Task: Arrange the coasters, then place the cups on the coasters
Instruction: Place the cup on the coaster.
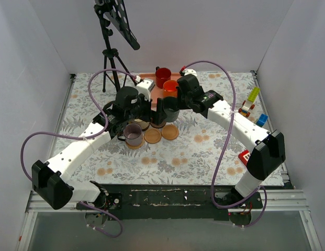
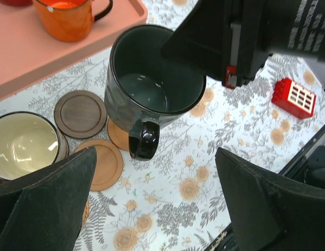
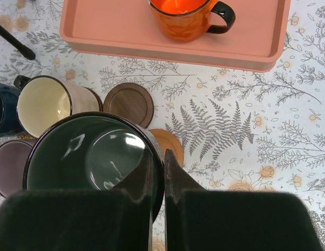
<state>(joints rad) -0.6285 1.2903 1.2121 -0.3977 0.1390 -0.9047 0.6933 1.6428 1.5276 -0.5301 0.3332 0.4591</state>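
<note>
My right gripper (image 3: 158, 154) is shut on the rim of the dark green cup (image 3: 89, 157), one finger inside and one outside. It holds the cup over a tan coaster (image 2: 119, 135). My left gripper (image 2: 154, 206) stands wide open with nothing between its fingers, just left of the green cup. A grey-lilac cup (image 1: 133, 135) rests on a coaster below it. The cream cup (image 2: 23, 144) and navy cup (image 3: 2, 110) stand close by. A dark brown coaster (image 2: 80, 113) and another tan coaster (image 2: 102, 163) lie bare. The orange cup (image 2: 68, 18) and red cup (image 1: 163, 77) sit on the pink tray (image 3: 99, 31).
A black tripod stand (image 1: 112, 57) rises at the back left. Toy bricks (image 1: 251, 104) lie at the right edge, and a red brick (image 2: 294, 98) lies near the right arm. The two arms crowd close together over the coasters.
</note>
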